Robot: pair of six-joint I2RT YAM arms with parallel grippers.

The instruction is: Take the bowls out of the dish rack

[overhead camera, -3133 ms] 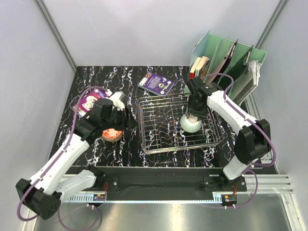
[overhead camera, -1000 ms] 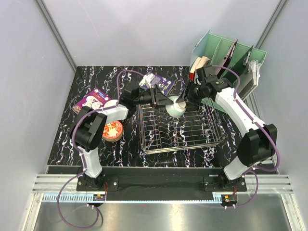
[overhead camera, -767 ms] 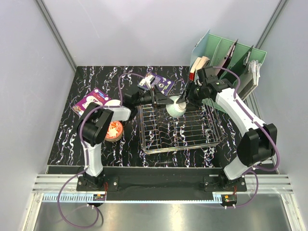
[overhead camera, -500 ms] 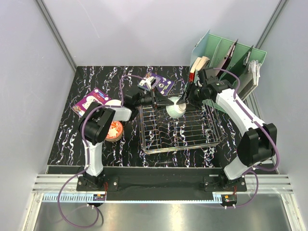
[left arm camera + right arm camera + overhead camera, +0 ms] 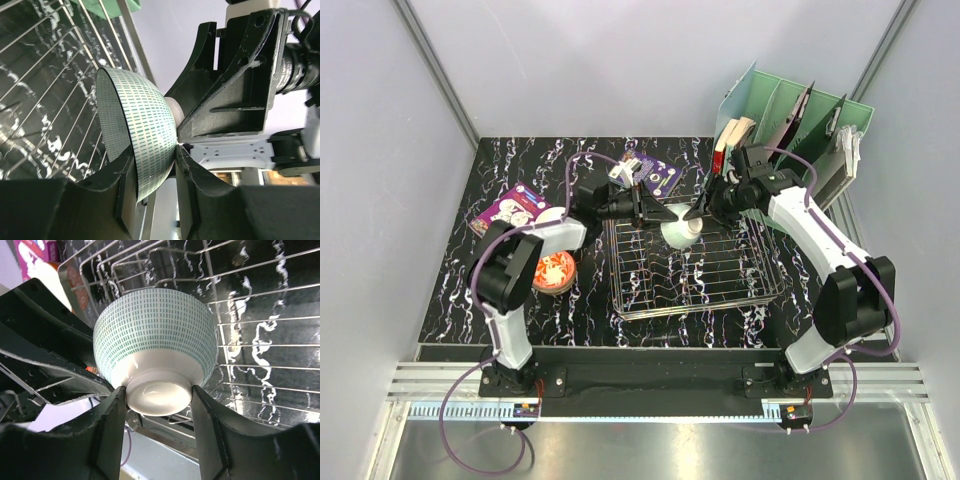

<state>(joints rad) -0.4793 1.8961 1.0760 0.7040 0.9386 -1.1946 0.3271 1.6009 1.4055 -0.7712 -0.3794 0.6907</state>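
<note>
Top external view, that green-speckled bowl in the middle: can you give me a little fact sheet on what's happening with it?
Item: green-dashed bowl
Where: over the far part of the dish rack
Tilt: on its side, opening towards the left arm
Left tool: pinching the bowl's rim
Right tool: clamped on the bowl's foot
Elsewhere: reddish bowl left of the rack

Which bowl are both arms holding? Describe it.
Find the chrome wire dish rack. Over its far side a bowl hangs between both arms' fingers. Unlike the orange-red bowl left of the rack, it is pale with small green dashes.
</note>
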